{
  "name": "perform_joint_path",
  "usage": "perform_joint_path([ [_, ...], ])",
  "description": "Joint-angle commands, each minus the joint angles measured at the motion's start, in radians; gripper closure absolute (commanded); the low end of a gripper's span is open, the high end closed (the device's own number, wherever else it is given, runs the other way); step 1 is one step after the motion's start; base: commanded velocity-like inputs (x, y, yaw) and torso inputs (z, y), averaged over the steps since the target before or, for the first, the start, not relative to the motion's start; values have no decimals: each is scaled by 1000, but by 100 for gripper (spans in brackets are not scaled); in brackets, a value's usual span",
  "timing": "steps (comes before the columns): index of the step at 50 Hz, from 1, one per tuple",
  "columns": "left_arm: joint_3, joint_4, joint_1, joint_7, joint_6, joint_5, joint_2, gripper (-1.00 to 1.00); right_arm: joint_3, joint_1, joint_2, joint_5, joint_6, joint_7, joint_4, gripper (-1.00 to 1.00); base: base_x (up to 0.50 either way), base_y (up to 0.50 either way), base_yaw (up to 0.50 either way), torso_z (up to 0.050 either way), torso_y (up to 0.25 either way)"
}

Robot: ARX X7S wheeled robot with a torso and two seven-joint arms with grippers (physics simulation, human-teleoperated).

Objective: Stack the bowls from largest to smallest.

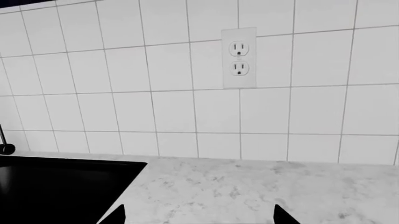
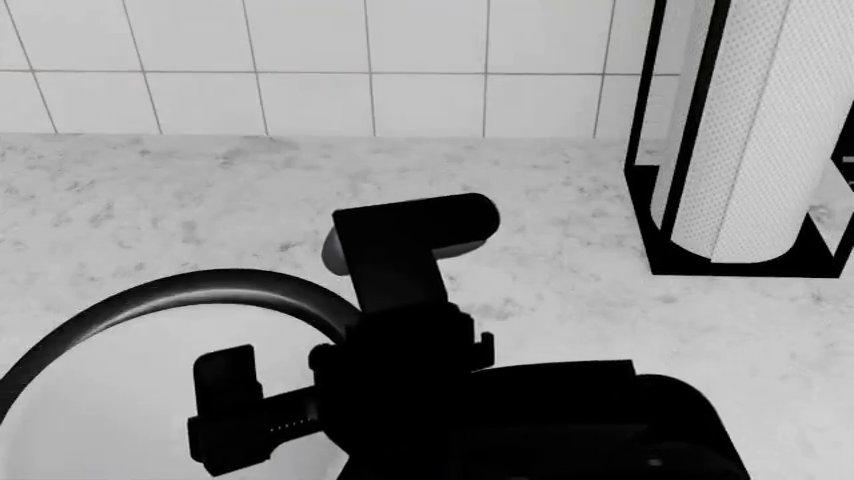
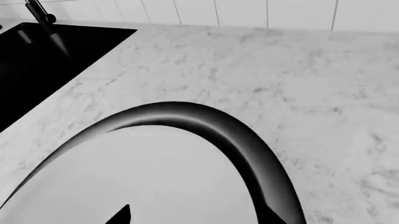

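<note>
Black sink (image 3: pixel 37 65) sits at the far left, sunk into the marbled worktop (image 2: pixel 561 260), with a tap stem (image 3: pixel 39 11) behind it. Next along, the black bowl (image 2: pixel 174 295) rests on the worktop with the white bowl (image 2: pixel 120 390) nested inside it, so only a dark rim shows around a pale middle; that looks like the first two steps of the stack done. The small wooden bowl is nowhere in sight.

Over the bowls' right edge hangs the right gripper (image 2: pixel 280 330), its fingers (image 2: pixel 224 400) spread apart and holding nothing, probably poised just above the pair. The left gripper (image 1: pixel 199 217) faces the tiled wall (image 1: pixel 156 70) and a socket (image 1: pixel 239 57) from low over bare worktop; its finger tips stand well apart, empty. Far right, a paper-towel roll (image 2: pixel 754 120) stands upright in its black holder (image 2: pixel 727 265), clear of the work.
</note>
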Motion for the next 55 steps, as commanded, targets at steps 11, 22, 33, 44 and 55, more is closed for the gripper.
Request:
perform_joint_path([
  [11,-5,-18,14,-18,43,-33,-4,-100,45,75,12,107,-32,76,-67,-100,0,0,0,0,0],
  [22,-11,-21,17,-41,47,-69,-12,-100,94,146,161,421,-93,329,-247,-100,0,0,0,0,0],
  [33,-17,-20,26,-62,50,-108,-23,-100,198,45,422,602,-111,410,-416,-100,0,0,0,0,0],
  [44,-2,-24,39,-75,67,-125,-32,-100,414,-141,639,707,-85,390,-498,-100,0,0,0,0,0],
  [55,0,-25,41,-97,69,-160,-42,-100,571,-294,745,738,3,346,-507,-100,0,0,0,0,0],
])
